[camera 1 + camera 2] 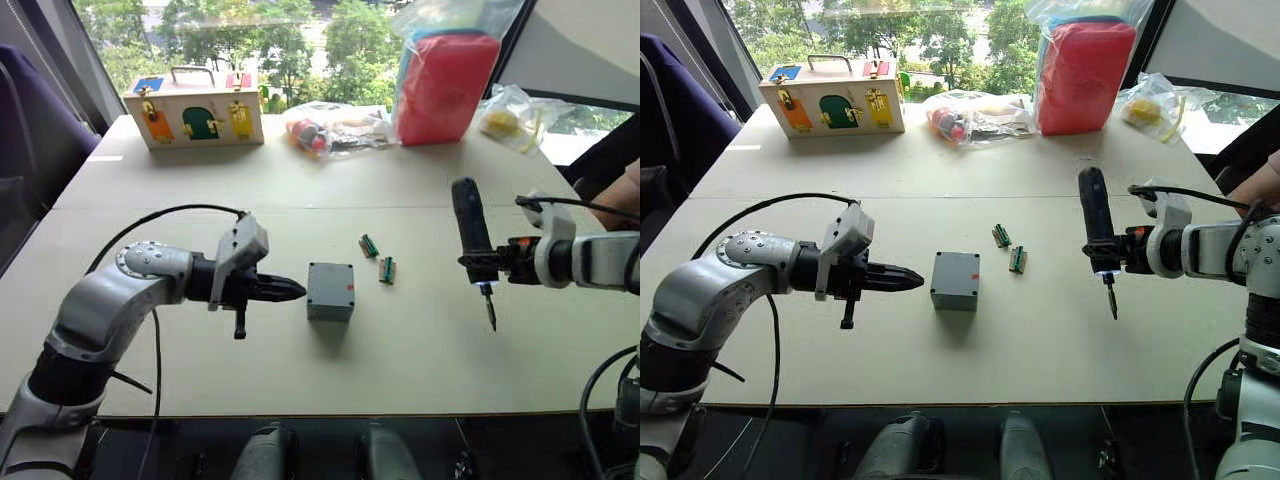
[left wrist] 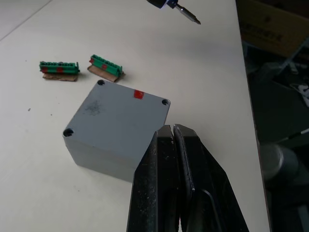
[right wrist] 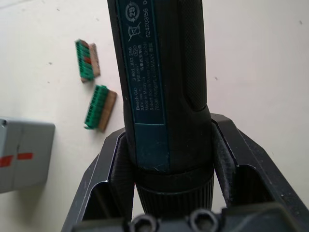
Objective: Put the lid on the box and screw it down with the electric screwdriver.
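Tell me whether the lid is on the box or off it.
On. The lid sits flush on top of the box, closing it; a seam runs around the box's side. Whether its corner holes hold screws, I cannot tell.

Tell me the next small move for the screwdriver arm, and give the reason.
Probably lower the screwdriver to the table where it is and open the right gripper. The lid already seems to sit on the box, corner holes showing, while the screwdriver is held closer to level, bit toward the table's front edge, above bare table well off to the side. The left gripper is shut beside the box.
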### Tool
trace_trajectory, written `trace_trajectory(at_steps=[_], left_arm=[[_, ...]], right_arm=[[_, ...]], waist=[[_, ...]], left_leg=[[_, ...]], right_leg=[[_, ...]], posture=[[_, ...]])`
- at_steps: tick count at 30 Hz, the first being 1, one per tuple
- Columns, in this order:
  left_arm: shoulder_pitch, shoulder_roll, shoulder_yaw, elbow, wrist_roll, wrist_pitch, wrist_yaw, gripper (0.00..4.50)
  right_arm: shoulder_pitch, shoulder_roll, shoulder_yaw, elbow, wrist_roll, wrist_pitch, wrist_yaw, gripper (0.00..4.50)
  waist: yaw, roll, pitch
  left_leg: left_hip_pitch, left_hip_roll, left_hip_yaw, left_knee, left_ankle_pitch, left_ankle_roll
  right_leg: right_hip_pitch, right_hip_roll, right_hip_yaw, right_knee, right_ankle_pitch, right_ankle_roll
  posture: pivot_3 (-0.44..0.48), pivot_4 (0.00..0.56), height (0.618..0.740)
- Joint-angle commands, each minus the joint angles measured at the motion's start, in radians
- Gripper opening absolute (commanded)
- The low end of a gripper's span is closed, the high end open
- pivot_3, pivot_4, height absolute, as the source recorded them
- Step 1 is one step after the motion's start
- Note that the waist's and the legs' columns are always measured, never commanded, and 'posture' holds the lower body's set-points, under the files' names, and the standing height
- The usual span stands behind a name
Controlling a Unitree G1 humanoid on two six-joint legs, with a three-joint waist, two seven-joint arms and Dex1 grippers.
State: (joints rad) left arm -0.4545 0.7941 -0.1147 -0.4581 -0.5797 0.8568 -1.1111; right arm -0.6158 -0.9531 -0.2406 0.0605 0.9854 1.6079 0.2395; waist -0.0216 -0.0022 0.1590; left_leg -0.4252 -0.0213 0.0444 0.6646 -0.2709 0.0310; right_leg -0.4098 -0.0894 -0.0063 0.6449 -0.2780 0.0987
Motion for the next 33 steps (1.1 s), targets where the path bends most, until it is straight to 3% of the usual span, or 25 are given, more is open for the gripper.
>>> trace_trajectory(at_steps=[1, 18, 20, 23, 25, 28, 33], left_arm=[[0.028, 0.014, -0.006, -0.055, 0.002, -0.032, 0.011, 0.00], [0.068, 0.002, 0.011, -0.040, -0.022, -0.071, 0.077, 0.00], [0.068, 0.003, 0.011, -0.033, -0.022, -0.081, 0.070, 0.00], [0.068, 0.002, 0.020, -0.023, -0.026, -0.085, 0.070, 0.00], [0.064, 0.002, 0.033, -0.002, -0.024, -0.085, 0.075, 0.00], [0.069, 0.009, 0.059, 0.045, -0.014, -0.090, 0.086, 0.00], [0.127, 0.020, 0.172, 0.113, -0.049, -0.076, 0.110, 0.00]], right_arm=[[-0.035, -0.019, 0.022, 0.053, 0.135, 0.007, -0.023, 1.78], [0.027, 0.147, -0.073, 0.176, 0.460, 0.007, -0.540, 1.78], [0.035, 0.160, -0.084, 0.166, 0.462, 0.007, -0.577, 2.78], [0.045, 0.170, -0.094, 0.141, 0.449, 0.007, -0.608, 3.80], [0.047, 0.165, -0.090, 0.095, 0.404, 0.005, -0.600, 4.41], [0.038, 0.158, -0.093, 0.017, 0.327, -0.091, -0.519, 4.46], [0.139, 0.064, -0.037, -0.200, 0.048, -0.509, -0.093, 4.46]], waist=[[0.001, 0.001, 0.000], [0.008, 0.000, 0.001], [0.008, 0.000, 0.001], [0.009, -0.001, 0.000], [0.012, -0.001, 0.000], [0.012, -0.001, 0.000], [0.010, 0.000, 0.001]], left_leg=[[0.000, 0.000, 0.000, 0.000, 0.000, 0.000], [0.000, 0.000, 0.000, 0.002, 0.000, 0.001], [0.000, 0.001, 0.001, 0.002, 0.000, 0.001], [0.000, 0.001, 0.001, 0.002, 0.000, 0.001], [0.000, 0.000, 0.001, 0.002, 0.000, 0.001], [0.000, 0.000, 0.000, 0.003, 0.000, 0.001], [0.000, 0.001, 0.000, 0.002, -0.001, 0.002]], right_leg=[[0.000, 0.000, 0.000, 0.000, 0.000, 0.000], [0.001, 0.003, 0.000, 0.000, 0.000, 0.001], [0.001, 0.003, 0.000, 0.001, 0.000, 0.001], [0.001, 0.003, 0.000, 0.001, 0.000, 0.001], [0.002, 0.003, 0.000, 0.000, 0.000, 0.001], [0.002, 0.003, 0.000, 0.000, 0.000, 0.001], [0.001, 0.006, 0.000, 0.000, 0.000, 0.001]], posture=[[0.000, 0.150, 0.740], [0.000, 0.150, 0.740], [0.000, 0.150, 0.740], [0.000, 0.150, 0.740], [0.000, 0.150, 0.740], [0.000, 0.150, 0.740], [0.000, 0.150, 0.740]])
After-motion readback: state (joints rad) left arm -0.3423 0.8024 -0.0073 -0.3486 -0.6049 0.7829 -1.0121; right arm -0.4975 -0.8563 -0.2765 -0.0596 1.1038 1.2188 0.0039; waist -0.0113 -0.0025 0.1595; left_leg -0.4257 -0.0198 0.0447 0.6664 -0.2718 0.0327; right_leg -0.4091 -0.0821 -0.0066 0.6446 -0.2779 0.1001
